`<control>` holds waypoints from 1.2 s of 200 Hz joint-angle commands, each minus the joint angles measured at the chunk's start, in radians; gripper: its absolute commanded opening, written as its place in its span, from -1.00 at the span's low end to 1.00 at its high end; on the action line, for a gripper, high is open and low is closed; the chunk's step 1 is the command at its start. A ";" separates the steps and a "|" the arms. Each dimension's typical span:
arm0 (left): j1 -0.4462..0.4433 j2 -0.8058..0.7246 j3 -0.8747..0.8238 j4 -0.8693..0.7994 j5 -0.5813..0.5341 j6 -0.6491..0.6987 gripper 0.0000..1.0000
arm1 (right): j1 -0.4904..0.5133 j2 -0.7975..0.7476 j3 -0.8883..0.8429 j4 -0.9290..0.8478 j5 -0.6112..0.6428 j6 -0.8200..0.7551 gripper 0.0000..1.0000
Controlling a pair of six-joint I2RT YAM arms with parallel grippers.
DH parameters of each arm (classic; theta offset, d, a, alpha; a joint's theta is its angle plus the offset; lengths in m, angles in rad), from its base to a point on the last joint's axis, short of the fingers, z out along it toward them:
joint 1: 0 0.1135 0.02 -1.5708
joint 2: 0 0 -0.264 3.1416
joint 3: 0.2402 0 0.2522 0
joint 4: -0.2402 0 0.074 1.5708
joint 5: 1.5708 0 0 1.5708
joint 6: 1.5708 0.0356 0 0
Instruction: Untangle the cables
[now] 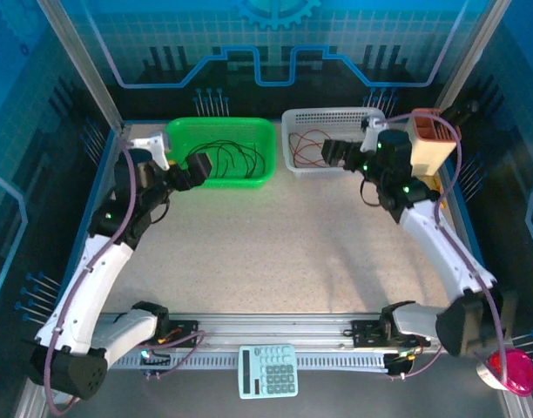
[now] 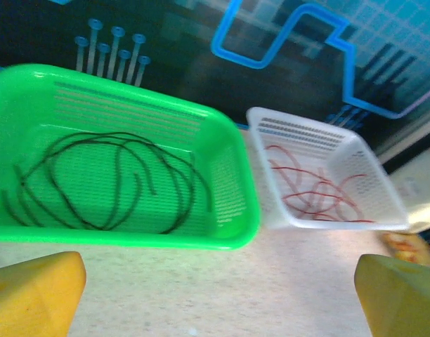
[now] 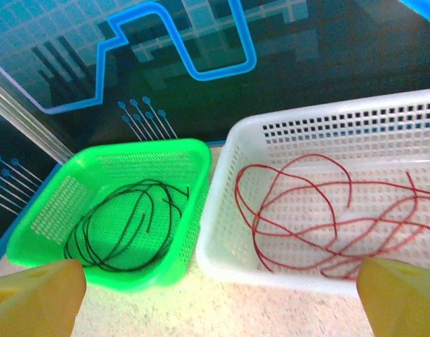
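Thin black cables (image 1: 236, 157) (image 2: 109, 179) (image 3: 127, 217) lie looped inside the green basket (image 1: 221, 131) (image 2: 236, 239) (image 3: 176, 270). Thin red cables (image 1: 308, 148) (image 2: 317, 193) (image 3: 320, 214) lie in loops inside the white perforated basket (image 1: 327, 117) (image 2: 320, 223) (image 3: 222, 270). My left gripper (image 1: 199, 165) (image 2: 218, 295) hangs open at the green basket's near left edge, yellow fingertips (image 2: 32, 291) wide apart, nothing between them. My right gripper (image 1: 334, 153) (image 3: 218, 298) is open over the white basket's near side, its fingertips (image 3: 401, 295) empty.
The two baskets stand side by side at the back of the speckled table (image 1: 284, 252). A tan box (image 1: 429, 144) stands right of the white basket. A calculator (image 1: 268, 370) lies at the near edge, a pink object (image 1: 513, 370) at the near right.
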 commanded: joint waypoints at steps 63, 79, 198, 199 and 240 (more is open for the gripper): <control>-0.002 -0.055 -0.557 0.585 -0.405 0.381 0.99 | 0.010 -0.204 -0.566 0.228 0.434 -0.173 0.99; 0.010 0.000 -0.634 0.716 -0.396 0.387 0.99 | -0.006 -0.191 -0.623 0.315 0.495 -0.185 0.99; 0.099 0.592 -0.738 1.457 -0.219 0.407 0.98 | -0.120 0.356 -0.829 1.331 0.265 -0.434 0.99; 0.099 0.591 -0.736 1.452 -0.218 0.408 0.99 | -0.119 0.364 -0.831 1.346 0.264 -0.436 0.99; 0.142 0.579 -0.682 1.317 -0.144 0.369 0.99 | -0.184 0.327 -0.675 0.990 0.096 -0.400 0.99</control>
